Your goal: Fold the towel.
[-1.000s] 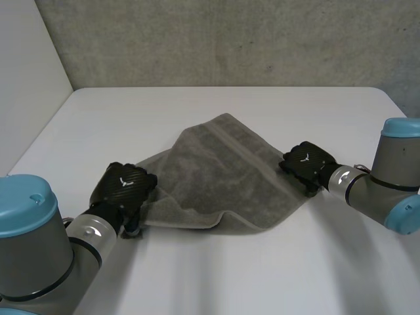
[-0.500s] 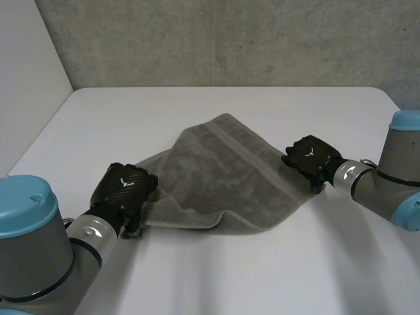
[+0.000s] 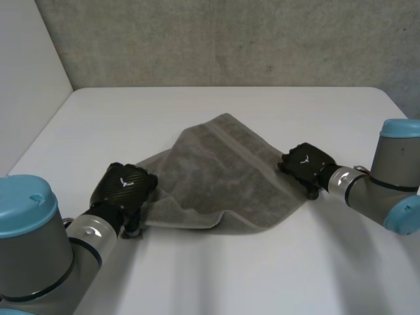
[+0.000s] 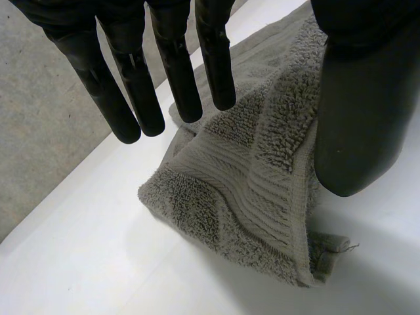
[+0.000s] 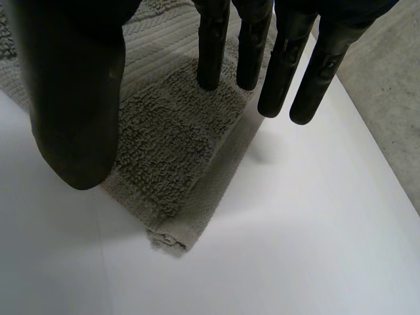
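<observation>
A grey towel (image 3: 223, 177) lies rumpled and partly doubled over in the middle of the white table (image 3: 236, 275). My left hand (image 3: 125, 186) hovers at the towel's near left corner. In the left wrist view its fingers (image 4: 177, 72) and thumb hang straight above that corner of the towel (image 4: 262, 197), holding nothing. My right hand (image 3: 303, 163) is at the towel's right corner. In the right wrist view its fingers (image 5: 213, 46) and thumb are straight over the corner of the towel (image 5: 170, 131), with no cloth gripped.
A grey wall (image 3: 216, 39) stands along the table's far edge and a white panel (image 3: 26, 79) along its left side. Bare tabletop surrounds the towel on all sides.
My right hand shifted a little to the right and back at the towel's right corner, its fingers spreading slightly. The left hand and the towel have not moved.
</observation>
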You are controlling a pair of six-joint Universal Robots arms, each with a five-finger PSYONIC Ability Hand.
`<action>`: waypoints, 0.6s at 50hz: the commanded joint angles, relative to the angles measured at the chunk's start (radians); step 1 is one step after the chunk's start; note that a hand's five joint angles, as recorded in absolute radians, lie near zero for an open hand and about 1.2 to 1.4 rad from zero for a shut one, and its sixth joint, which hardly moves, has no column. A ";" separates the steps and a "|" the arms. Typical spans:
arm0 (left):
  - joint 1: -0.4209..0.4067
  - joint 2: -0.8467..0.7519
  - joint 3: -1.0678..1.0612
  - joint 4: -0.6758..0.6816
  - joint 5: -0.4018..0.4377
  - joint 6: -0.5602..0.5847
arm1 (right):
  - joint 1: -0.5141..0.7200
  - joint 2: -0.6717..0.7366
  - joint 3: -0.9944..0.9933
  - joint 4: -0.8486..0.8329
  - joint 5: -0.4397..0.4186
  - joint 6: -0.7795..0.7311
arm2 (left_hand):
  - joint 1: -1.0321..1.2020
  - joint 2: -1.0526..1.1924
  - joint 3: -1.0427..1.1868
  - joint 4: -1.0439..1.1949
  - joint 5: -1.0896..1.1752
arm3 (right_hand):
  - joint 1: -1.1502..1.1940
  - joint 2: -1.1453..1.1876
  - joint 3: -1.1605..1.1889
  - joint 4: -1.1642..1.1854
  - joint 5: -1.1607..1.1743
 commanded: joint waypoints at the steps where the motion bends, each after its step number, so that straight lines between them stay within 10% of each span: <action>1: 0.000 0.000 0.000 0.000 0.000 0.000 | 0.001 0.021 -0.010 -0.025 0.006 0.024 | -0.071 -0.072 -0.072 -0.070 -0.249 | -0.009 -0.005 -0.011 -0.005 0.023; 30: 0.002 0.000 0.002 0.005 0.000 0.000 | 0.020 0.017 -0.024 -0.089 0.035 0.090 | -0.070 -0.072 -0.072 -0.070 -0.249 | 0.023 0.028 0.021 0.027 0.056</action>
